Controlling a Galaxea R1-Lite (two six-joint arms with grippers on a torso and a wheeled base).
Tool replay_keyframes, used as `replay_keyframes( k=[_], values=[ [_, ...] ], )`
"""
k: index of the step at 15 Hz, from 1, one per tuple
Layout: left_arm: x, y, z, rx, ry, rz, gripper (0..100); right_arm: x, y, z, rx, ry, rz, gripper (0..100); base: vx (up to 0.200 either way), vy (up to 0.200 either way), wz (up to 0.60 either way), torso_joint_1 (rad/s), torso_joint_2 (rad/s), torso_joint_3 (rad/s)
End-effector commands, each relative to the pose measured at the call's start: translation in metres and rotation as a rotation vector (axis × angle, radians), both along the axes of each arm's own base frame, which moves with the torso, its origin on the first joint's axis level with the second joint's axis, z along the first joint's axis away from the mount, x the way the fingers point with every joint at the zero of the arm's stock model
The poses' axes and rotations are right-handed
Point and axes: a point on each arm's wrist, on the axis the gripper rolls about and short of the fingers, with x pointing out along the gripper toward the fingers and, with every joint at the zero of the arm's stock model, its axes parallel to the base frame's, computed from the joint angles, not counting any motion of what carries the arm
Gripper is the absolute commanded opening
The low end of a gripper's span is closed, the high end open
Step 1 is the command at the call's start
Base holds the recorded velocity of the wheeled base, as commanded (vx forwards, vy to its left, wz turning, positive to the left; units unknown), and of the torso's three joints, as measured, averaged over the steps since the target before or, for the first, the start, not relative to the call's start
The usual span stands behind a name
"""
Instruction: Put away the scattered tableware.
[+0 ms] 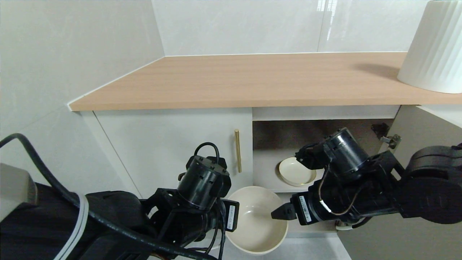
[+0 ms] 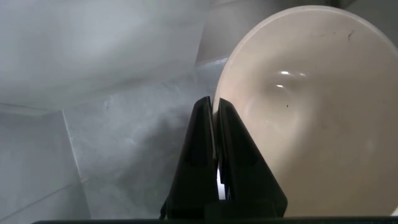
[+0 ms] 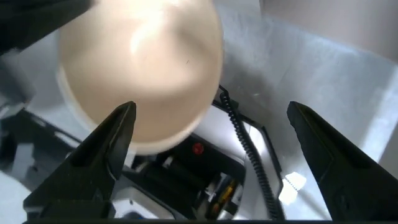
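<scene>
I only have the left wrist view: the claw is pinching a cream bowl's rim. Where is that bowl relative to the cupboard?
Observer: In the head view, the bowl hangs just outside the open cupboard, in front of its shelf.
Reviewer: Anything stored inside already?
Observer: One small pale dish lies on that shelf.
Reviewer: What about the other arm?
Observer: The right claw is open, close beside the bowl.
</scene>
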Motion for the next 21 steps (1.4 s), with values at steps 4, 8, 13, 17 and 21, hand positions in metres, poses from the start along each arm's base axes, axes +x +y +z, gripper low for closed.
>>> replay_keyframes(
  k=[4,8,13,17,21],
  values=[
    [-0.006,0.000,0.001,0.011,-0.015,-0.030,0,0.012,0.011,-0.019,-0.023,0.034,-0.036,100,0.000,0.000,0.00,0.000,0.00,0.000],
    [-0.006,0.000,0.001,0.006,-0.022,-0.031,0,0.014,0.013,-0.024,-0.023,0.036,-0.035,0,0.000,0.000,0.00,0.000,0.00,0.000],
    [-0.006,0.000,-0.001,0.014,-0.016,-0.033,0,0.013,0.013,-0.023,-0.022,0.033,-0.033,0,0.000,0.000,0.00,0.000,0.00,0.000],
    [-0.006,0.000,-0.001,0.022,-0.024,-0.030,100,0.012,0.014,-0.025,-0.028,0.041,-0.027,0,0.000,0.000,0.00,0.000,0.00,0.000],
    [-0.003,0.001,0.002,0.012,-0.052,-0.005,100,0.018,0.011,-0.036,-0.051,0.060,-0.100,0,0.000,0.000,0.00,0.000,0.00,0.000]
  ],
)
